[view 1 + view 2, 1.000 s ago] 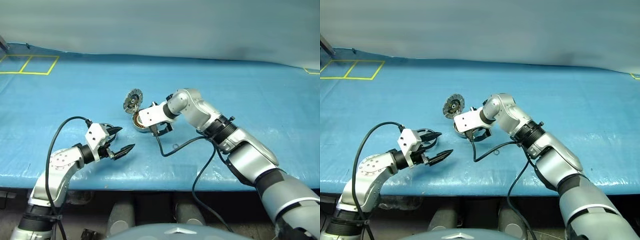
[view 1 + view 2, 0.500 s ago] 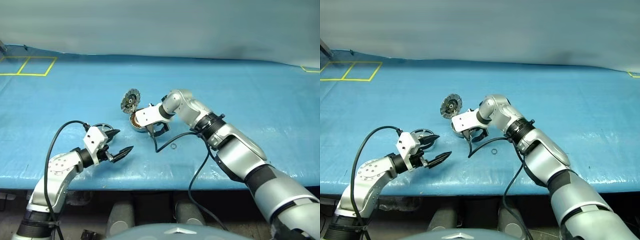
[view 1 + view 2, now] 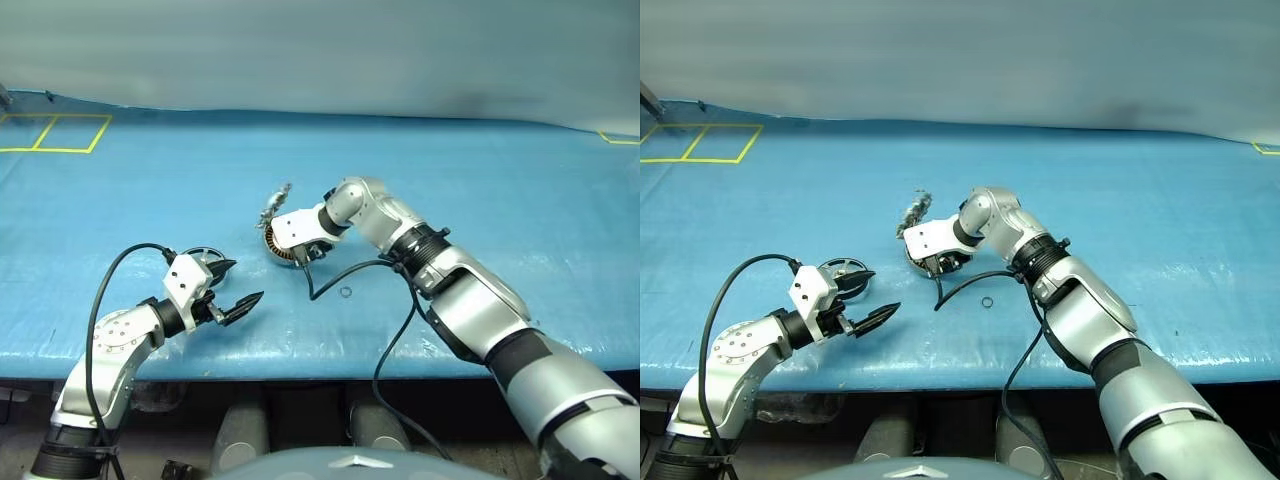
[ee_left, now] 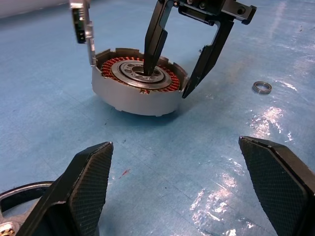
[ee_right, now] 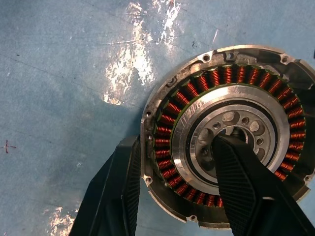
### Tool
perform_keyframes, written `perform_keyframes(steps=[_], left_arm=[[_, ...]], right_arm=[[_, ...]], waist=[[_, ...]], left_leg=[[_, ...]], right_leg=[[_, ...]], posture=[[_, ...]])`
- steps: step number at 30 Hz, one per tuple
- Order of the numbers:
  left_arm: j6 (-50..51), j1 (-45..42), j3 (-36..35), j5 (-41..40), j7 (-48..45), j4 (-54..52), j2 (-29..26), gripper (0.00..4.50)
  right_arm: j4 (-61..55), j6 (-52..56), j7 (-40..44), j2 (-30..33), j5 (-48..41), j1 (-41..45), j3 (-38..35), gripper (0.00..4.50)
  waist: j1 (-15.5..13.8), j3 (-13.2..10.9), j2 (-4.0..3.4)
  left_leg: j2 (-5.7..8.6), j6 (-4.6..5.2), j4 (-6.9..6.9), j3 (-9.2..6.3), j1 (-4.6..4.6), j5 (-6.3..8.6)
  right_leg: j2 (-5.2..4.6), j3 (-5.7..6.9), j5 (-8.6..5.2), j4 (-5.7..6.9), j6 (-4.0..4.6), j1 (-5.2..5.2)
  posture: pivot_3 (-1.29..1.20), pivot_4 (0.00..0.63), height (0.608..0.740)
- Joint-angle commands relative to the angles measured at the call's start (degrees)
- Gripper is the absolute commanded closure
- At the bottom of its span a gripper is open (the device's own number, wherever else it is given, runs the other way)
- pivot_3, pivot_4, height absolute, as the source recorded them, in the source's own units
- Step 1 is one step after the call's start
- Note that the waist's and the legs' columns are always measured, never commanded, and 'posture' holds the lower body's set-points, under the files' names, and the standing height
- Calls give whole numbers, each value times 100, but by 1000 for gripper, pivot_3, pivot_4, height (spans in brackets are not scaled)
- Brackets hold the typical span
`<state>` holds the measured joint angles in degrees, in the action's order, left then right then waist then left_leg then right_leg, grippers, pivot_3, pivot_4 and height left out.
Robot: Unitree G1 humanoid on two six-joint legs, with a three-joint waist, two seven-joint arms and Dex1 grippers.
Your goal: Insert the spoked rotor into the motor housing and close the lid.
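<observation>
Black right gripper (image 4: 170,73): parted, pointing down over the motor housing; one finger tip sits in the silver hub's centre, the other stands outside the rim wall, so the jaws straddle one side of the copper winding ring. Whether they press on it, I cannot tell.
Motor housing (image 4: 140,88): shallow round grey puck, copper-orange windings around a silver hub, resting on the blue sheet at the centre of the head view, upper middle of the left wrist view.
Lid (image 3: 273,205): raised on its hinge at the housing's far-left rim, seen nearly edge-on (a thin grey sliver in the head view), not covering the housing.
Small ring (image 3: 345,293): a tiny dark ring lying flat on the sheet, just right of and below the housing in the head view, beside the black cable (image 3: 325,282); apart from both grippers. Whether it is the spoked rotor, I cannot tell.
Left gripper (image 3: 236,284): wide open and empty, hovering low over the sheet in the lower left of the head view, pointing toward the housing, well apart from it.
Round ring-shaped part (image 3: 840,270): lies on the sheet just behind the left gripper, partly hidden by it.
Blue sheet (image 3: 500,200): covers the whole table; yellow tape lines (image 3: 50,130) mark its upper left corner.
</observation>
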<state>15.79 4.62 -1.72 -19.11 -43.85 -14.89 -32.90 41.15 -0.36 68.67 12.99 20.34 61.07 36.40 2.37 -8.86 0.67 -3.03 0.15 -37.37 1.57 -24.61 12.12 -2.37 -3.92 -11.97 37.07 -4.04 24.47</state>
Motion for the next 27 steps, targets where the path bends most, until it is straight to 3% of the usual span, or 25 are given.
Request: perform_keyframes(steps=[1, 10, 19, 27], left_arm=[[-109, -63, -149, -54, -32, -214, -55, 0], [-116, -144, -116, -36, -110, -114, -88, 0], [-155, -224, -19, 29, -115, -46, 2, 0], [-169, -213, -23, 61, -105, -40, 23, 0]], right_arm=[[-1039, 513, 114, 170, -193, -451, -276, 2632], [-3493, 2198, -155, 588, -428, -1896, -791, 2632], [-5147, 3333, -369, 1211, -649, -2945, -966, 2632], [-5735, 4719, -1466, 600, -1032, -3657, -1418, 2632]], waist=[[-22, 1, 1], [-34, 1, 3], [-79, 4, 7], [-55, 8, 14]], left_leg=[[2, 0, 2, 1, -1, 0], [2, -1, 26, -5, -3, 0], [3, -3, 15, -4, -4, -1], [1, -4, 14, -4, -2, -2]], right_leg=[[-1, -1, 0, -1, 1, 1], [2, 3, -6, -7, 7, 8], [1, 2, -6, -10, 5, 5], [1, 3, -8, -9, 2, 4]], posture=[[0, 150, 740], [0, 150, 740], [0, 150, 740], [0, 150, 740]])
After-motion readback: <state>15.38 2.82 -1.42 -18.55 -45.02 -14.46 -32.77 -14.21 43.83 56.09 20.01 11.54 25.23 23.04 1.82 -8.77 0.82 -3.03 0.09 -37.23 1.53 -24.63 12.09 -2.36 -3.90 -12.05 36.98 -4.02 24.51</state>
